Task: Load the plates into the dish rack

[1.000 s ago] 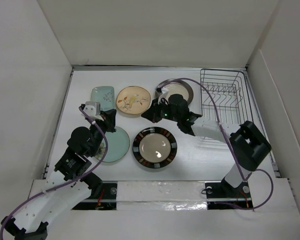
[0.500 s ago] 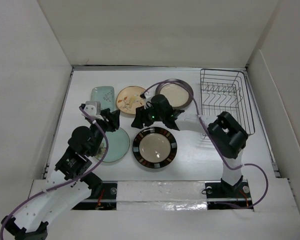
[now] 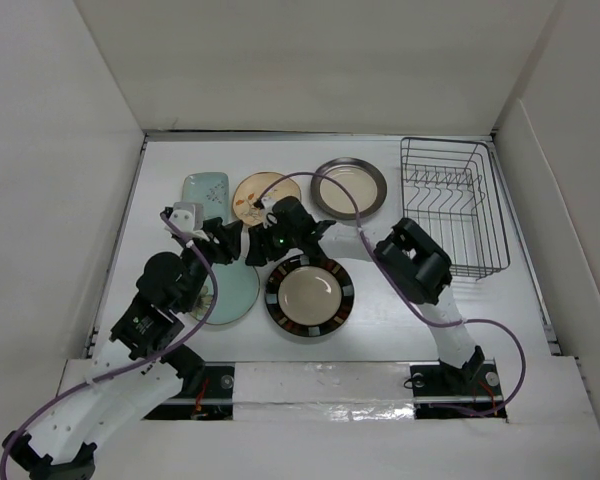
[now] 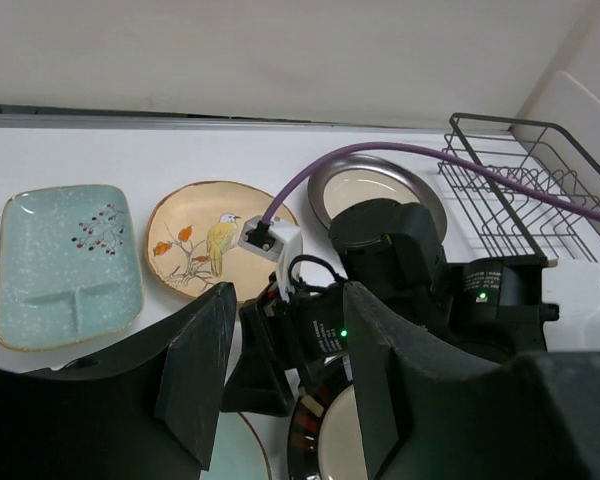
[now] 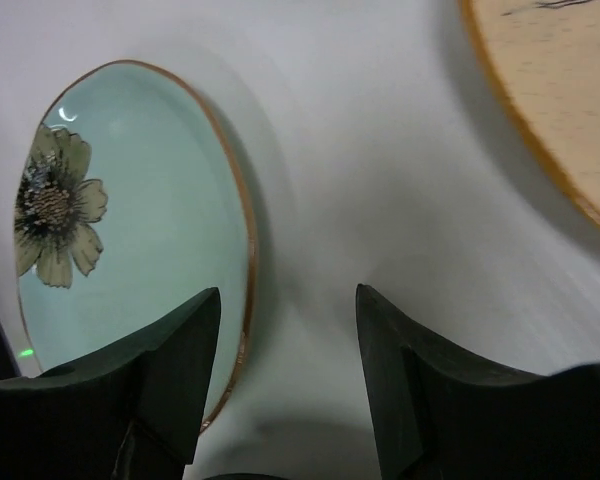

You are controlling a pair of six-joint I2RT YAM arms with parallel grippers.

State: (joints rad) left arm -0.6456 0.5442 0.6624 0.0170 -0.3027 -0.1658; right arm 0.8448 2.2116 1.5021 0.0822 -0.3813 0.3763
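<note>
Five plates lie flat on the white table: a pale-green rectangular one (image 3: pixel 205 190), a cream floral one (image 3: pixel 263 192), a brown-rimmed one (image 3: pixel 349 187), a striped-rim one (image 3: pixel 310 295) and a pale-green round one (image 3: pixel 237 292). The dish rack (image 3: pixel 450 205) stands at the right with nothing in it. My right gripper (image 3: pixel 251 252) reaches far left and is open. In its wrist view it (image 5: pixel 290 330) hangs over bare table, one finger (image 5: pixel 175 365) above the rim of the green round plate (image 5: pixel 130 220). My left gripper (image 3: pixel 224 240) is open just beside it, holding nothing. In the left wrist view it (image 4: pixel 285 370) frames the right wrist.
White walls close in the table on three sides. The two grippers crowd together between the floral plate (image 4: pixel 215 245) and the striped-rim plate (image 4: pixel 330 450). The right arm's purple cable (image 3: pixel 325 195) arcs over the brown-rimmed plate. The rack (image 4: pixel 520 190) sits by the right wall.
My right arm has swung left from the brown-rimmed plate to the gap beside the green round plate. Both grippers' jaws have spread apart. The left arm has barely moved.
</note>
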